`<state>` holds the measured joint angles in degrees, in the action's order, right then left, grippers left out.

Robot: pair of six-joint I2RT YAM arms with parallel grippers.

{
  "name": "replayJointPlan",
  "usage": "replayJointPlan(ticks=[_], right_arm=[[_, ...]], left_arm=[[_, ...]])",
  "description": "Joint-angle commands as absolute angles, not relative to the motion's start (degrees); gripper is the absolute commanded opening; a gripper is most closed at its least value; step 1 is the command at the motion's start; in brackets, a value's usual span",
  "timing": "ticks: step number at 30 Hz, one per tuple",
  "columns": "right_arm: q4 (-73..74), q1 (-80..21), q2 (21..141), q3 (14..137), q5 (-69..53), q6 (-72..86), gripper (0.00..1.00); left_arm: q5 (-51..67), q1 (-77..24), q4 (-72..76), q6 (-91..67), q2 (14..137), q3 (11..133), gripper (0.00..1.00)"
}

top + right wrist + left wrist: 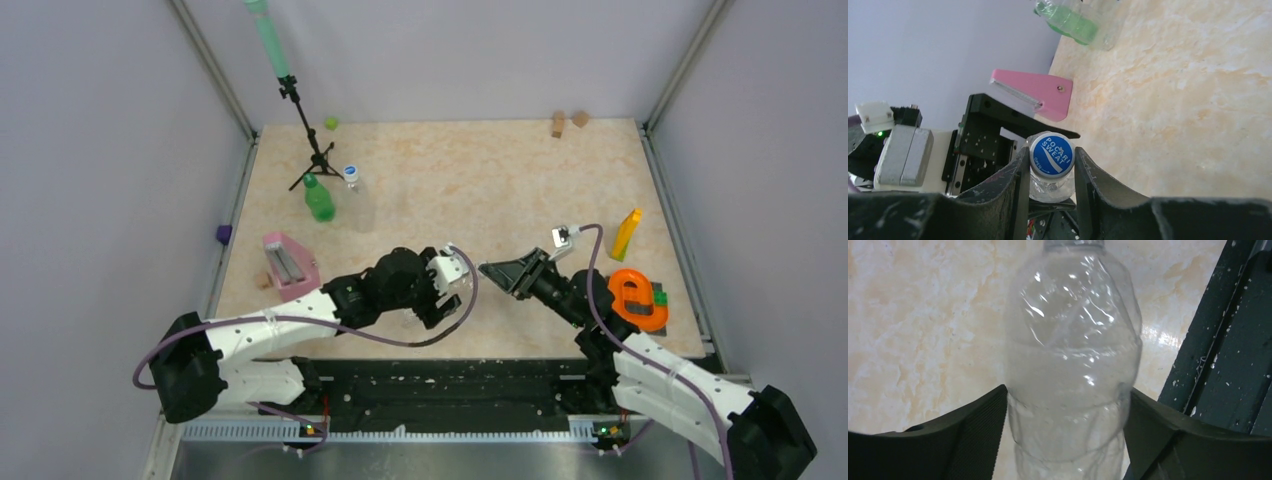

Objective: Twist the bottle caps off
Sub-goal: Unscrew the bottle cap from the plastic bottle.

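Printed in white on blue cap (pixel 1052 155): "POCARI SWEAT", with small "OPEN" near the rim. Round, smooth plastic, clamped on both sides by right gripper (pixel 497 270), arm stretched low toward the middle of marbled table (pixel 480 180). Behind cap, clear bottle (pixel 1073 365): thin, crumpled, colourless, held sideways over the near middle. Open around both flanks of it, left gripper (pixel 1067 400), wrist turned toward the right arm.

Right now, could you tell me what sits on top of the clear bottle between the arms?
A blue Pocari Sweat cap, pinched by the right claw. Its fingers cover the cap's sides and much of the neck.
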<state>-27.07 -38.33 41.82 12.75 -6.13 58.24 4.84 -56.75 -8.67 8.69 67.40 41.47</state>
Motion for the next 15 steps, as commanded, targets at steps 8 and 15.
replayJointPlan(ticks=[8,15], right_arm=[[-32.8,-38.3,42.2,11.9,-9.4,58.9,0.14],[-31.5,-38.3,40.1,11.2,-7.9,59.0,0.14]], left_arm=[[3.9,-56.5,0.6,4.0,68.6,40.5,0.89],[5.2,-55.6,-1.9,4.1,68.3,40.4,0.93]])
